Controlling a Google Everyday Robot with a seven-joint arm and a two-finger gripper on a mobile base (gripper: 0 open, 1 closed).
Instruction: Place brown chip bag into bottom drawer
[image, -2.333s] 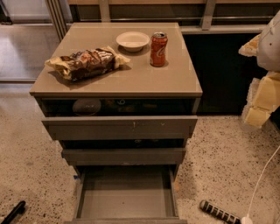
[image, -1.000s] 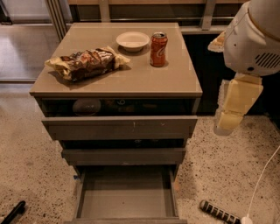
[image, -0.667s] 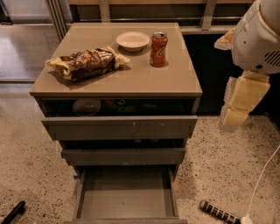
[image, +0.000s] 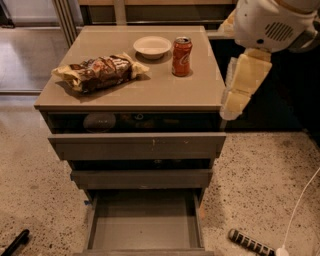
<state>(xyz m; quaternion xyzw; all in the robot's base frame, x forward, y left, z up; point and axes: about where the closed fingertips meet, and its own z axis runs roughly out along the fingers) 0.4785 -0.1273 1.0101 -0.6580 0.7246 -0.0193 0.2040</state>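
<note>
Crinkly glossy dark-brown chip bag with cream-yellow crimped ends lies flat on the left half of the beige bench top; long axis runs left to right, right end angled slightly toward the shallow white bowl; orange-red soda can stands upright just right of the bowl. Lowest grey bottom drawer is pulled fully out, floor exposed. Cream-coloured gripper hangs beside the bench's right edge, well apart from the bag; the jaws are fully open.
</note>
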